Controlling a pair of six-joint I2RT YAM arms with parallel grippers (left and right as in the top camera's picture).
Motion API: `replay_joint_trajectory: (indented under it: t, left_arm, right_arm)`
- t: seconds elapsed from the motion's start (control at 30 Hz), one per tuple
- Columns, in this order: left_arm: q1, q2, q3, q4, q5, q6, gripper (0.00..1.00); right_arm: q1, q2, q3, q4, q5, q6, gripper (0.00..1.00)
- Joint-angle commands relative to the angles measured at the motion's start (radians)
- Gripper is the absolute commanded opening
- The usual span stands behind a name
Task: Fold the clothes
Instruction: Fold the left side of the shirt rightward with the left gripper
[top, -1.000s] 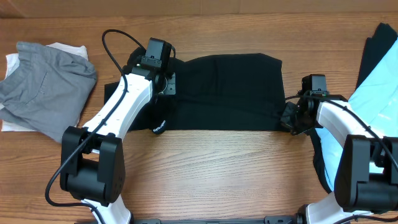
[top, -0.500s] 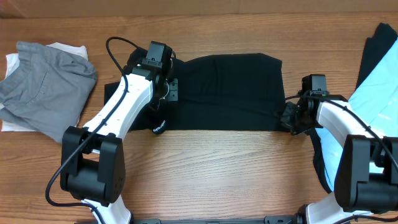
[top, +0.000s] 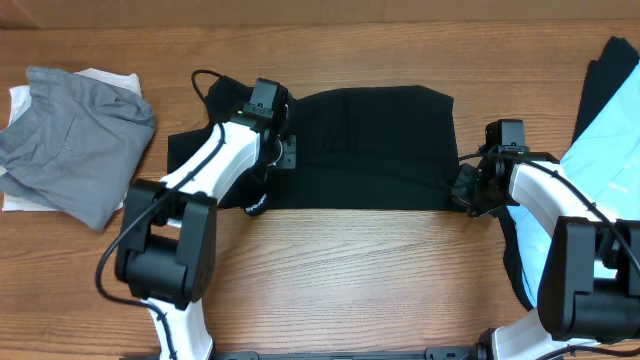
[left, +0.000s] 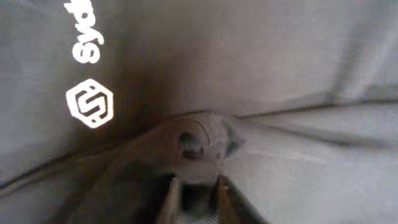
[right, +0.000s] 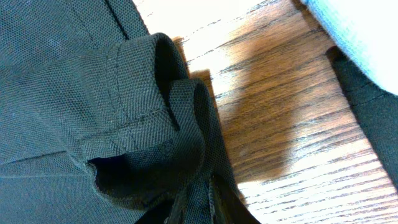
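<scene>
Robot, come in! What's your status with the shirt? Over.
Left tool shut on black T-shirt near logo. Right tool shut on its hem. Grey clothes, light blue garment off to sides, nothing blocking.

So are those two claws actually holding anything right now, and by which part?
Both pinch the black T-shirt: the left gripper a bunched fold beside the white logo, the right gripper the rolled, hemmed edge at the shirt's right end.

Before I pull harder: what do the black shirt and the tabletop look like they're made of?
Black shirt: looks like a matte piqué-style knit, fibre unclear. Up close it shows a fine pebbled texture and a stitched hem, plus a white printed logo. Table: brown wood grain with a slight sheen. It could be solid wood or laminate; I cannot tell which.
</scene>
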Motion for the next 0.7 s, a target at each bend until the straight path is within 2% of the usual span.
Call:
replay_joint_trajectory:
  t: [0.0, 0.3, 0.33, 0.37, 0.4, 0.43, 0.47, 0.5, 0.57, 0.67]
  left_arm:
    - [0.002, 0.02, -0.001, 0.013, 0.0, -0.005, 0.04]
    - [0.042, 0.016, 0.204, -0.026, -0.001, -0.001, 0.05]
    - [0.043, 0.016, 0.207, -0.026, 0.0, -0.002, 0.13]
    - [0.043, 0.016, 0.206, -0.032, 0.0, -0.002, 0.27]
    - [0.043, 0.017, 0.206, -0.051, 0.0, -0.002, 0.47]
    - [0.043, 0.017, 0.206, -0.075, -0.001, -0.001, 0.56]
    - [0.043, 0.017, 0.206, -0.105, -0.001, -0.001, 0.58]
    - [0.043, 0.017, 0.206, -0.147, -0.002, 0.002, 0.58]
    - [0.045, 0.017, 0.206, -0.244, -0.012, 0.01, 0.52]
    - [0.052, 0.016, 0.206, -0.406, -0.071, 0.005, 0.38]
  right_arm:
    - [-0.001, 0.043, -0.01, 0.011, 0.002, -0.003, 0.17]
    - [-0.001, 0.043, -0.01, 0.011, 0.002, -0.003, 0.17]
    - [-0.001, 0.043, -0.01, 0.011, 0.002, -0.003, 0.17]
    - [-0.001, 0.043, -0.01, 0.011, 0.002, -0.003, 0.17]
    - [-0.001, 0.043, -0.01, 0.011, 0.002, -0.003, 0.17]
    - [-0.001, 0.043, -0.01, 0.011, 0.002, -0.003, 0.17]
    - [-0.001, 0.043, -0.01, 0.011, 0.003, -0.004, 0.17]
    - [-0.001, 0.043, -0.01, 0.011, 0.003, -0.004, 0.17]
    - [-0.001, 0.043, -0.01, 0.011, 0.002, -0.004, 0.17]
    - [-0.001, 0.043, -0.01, 0.011, 0.003, -0.017, 0.17]
